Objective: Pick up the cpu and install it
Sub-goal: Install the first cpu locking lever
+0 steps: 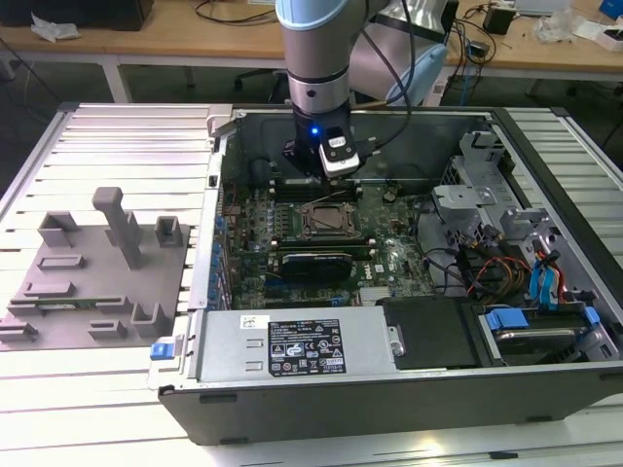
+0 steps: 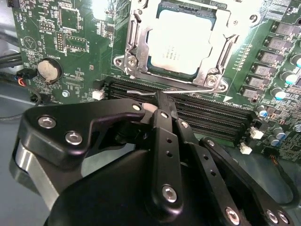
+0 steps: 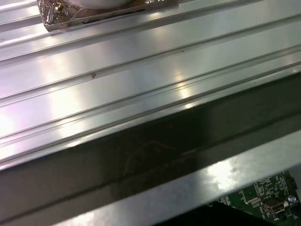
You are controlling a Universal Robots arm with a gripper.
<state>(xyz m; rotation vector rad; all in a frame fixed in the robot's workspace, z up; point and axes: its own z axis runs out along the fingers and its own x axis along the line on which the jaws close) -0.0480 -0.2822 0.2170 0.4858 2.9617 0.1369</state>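
Second wrist view: the cpu sits inside the socket frame on the green board, pale top facing up. It looks seated already, square to the frame, though I cannot confirm it is fully down. A thin wire lever runs along the frame edge nearest the pincer.

Pincer state: fingers look drawn together, tips just beside that lever and over the black memory slots. Nothing is clamped between them as far as I can see. Whether a tip touches the lever I cannot tell.

Exterior view: arm hangs over the open computer case, with the pincer at about 12 o'clock from the socket. The grey parts holder lies on the counter at 9 o'clock from the case.

Judgement on doing this step well: keep the tips off the chip top and clear of the memory slots. Any press should go straight down and light, since a tilted chip could bend the socket contacts.
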